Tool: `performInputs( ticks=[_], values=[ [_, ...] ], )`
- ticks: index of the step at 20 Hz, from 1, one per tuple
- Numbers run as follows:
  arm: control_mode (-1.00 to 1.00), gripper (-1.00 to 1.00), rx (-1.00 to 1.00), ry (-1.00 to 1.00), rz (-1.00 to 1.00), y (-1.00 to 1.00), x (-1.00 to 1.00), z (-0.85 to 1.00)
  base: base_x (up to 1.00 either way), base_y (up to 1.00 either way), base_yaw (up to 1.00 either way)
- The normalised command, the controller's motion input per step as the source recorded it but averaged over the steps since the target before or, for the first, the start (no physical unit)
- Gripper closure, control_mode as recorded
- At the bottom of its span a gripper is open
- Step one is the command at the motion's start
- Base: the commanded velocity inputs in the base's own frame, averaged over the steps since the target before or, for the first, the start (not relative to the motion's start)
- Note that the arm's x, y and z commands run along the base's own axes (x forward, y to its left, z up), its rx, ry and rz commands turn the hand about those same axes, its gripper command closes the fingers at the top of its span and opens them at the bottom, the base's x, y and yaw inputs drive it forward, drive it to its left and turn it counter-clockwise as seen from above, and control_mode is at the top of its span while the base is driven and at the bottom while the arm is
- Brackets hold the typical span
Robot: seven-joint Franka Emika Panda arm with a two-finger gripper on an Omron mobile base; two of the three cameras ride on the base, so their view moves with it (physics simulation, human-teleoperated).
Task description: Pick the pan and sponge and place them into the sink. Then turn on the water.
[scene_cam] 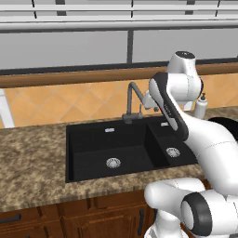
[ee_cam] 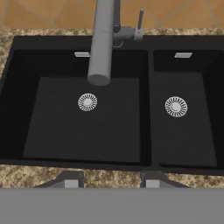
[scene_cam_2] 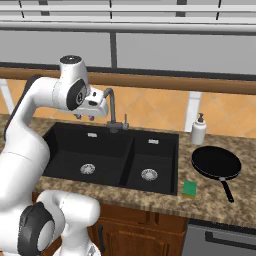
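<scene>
Black basins of the sink point(ee_cam: 87, 127) are seen lying directly below the jaws, holding nothing, with the grey faucet point(ee_cam: 101, 41) just ahead. The gripper point(scene_cam_2: 85, 117) is held above the large basin, its jaws partly spread and pinching nothing. Further right of the jaws, well apart, the sponge point(scene_cam_2: 189, 189) is left on the counter point(scene_cam_2: 245, 200), then the pan point(scene_cam_2: 216, 163). Nothing is judged done: both placements and the water remain.

White glossy arm point(scene_cam_2: 30, 125), rounded bulbous segments, dark grey bands at joints, black cap atop upper joint; two small dark grey fingertips point(ee_cam: 72, 179).
</scene>
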Motion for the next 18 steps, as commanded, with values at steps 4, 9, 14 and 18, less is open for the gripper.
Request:
performInputs(
  ticks=[4, 9, 14, 18],
  values=[
    [-1.00, -1.00, 0.00, 0.00, -0.01, -0.37, -0.30, -0.02, 0.00, 0.00, 0.00],
    [-1.00, -1.00, 0.01, 0.00, -0.05, -0.96, -0.23, 0.00, 0.00, 0.00, 0.00],
    [-1.00, -1.00, 0.00, 0.01, -0.13, -1.00, -0.02, -0.26, 0.00, 0.00, 0.00],
    [-1.00, -1.00, 0.00, 0.00, -0.17, -1.00, 0.00, -0.83, 0.00, 0.00, 0.00]
  ],
)
